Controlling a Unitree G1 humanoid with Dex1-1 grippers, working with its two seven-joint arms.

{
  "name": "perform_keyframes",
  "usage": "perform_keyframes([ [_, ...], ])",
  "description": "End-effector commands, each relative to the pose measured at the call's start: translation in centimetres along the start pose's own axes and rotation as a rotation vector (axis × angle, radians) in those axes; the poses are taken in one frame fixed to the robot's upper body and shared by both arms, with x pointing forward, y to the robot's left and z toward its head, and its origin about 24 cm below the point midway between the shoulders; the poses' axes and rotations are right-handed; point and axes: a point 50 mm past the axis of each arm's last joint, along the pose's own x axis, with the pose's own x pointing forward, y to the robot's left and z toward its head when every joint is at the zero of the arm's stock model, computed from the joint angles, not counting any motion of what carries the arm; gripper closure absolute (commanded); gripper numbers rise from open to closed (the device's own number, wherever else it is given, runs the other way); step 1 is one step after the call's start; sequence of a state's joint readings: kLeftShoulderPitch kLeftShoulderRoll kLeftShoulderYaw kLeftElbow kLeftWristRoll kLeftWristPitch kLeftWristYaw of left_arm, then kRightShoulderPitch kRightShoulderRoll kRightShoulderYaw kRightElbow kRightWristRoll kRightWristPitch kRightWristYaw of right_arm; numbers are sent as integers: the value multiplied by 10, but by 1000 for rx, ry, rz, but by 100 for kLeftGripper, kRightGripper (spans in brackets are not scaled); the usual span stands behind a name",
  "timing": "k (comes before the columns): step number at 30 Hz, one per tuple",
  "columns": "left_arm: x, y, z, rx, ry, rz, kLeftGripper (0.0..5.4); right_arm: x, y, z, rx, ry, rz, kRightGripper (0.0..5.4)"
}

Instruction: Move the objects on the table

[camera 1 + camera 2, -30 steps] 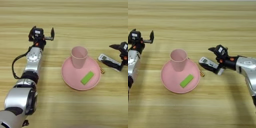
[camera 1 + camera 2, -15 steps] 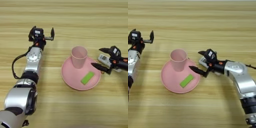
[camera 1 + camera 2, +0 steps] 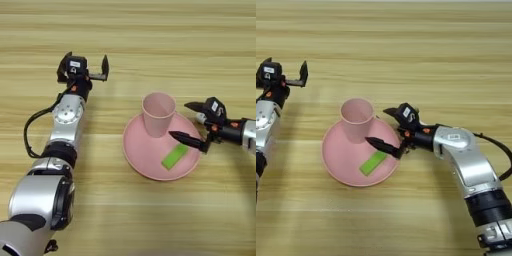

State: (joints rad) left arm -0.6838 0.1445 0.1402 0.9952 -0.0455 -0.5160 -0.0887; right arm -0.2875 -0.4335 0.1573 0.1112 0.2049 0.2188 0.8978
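I count one pink cup (image 3: 158, 113), one pink plate (image 3: 145, 160) and one green bar (image 3: 175, 156) at centre frame on the desk (image 3: 150, 45). The cup stands upright on the plate's upper part; the bar lies flat on the plate's lower right. I see the white end of a remote behind my right end effector, but no brass stick in either view.

My right end effector (image 3: 387, 129) sits at the plate's right rim, fingers spread apart, holding nothing: the lower finger reaches over the plate toward the bar, the upper points at the cup's right side.

My left end effector (image 3: 84, 66) rests in the upper left of the frame, fingers apart, well clear of the plate.

Bare desk lies above and below the plate.
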Motion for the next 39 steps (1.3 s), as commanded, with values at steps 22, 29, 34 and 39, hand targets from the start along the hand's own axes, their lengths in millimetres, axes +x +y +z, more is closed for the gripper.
perform_keyframes([
  [22, 2, -5, 2, 5, -10, -6, 0, 53, 3, 13, -14, -67, 20, 1],
  [29, 1, -5, 2, 6, -16, -8, 0, 61, 7, 11, -11, -65, 26, 17],
  [34, 1, -5, 2, 6, -16, -8, 0, 62, 8, 11, -9, -73, 23, 74],
  [39, 1, -5, 2, 5, -17, -8, 0, 62, 7, 11, -5, -77, 14, 94],
])
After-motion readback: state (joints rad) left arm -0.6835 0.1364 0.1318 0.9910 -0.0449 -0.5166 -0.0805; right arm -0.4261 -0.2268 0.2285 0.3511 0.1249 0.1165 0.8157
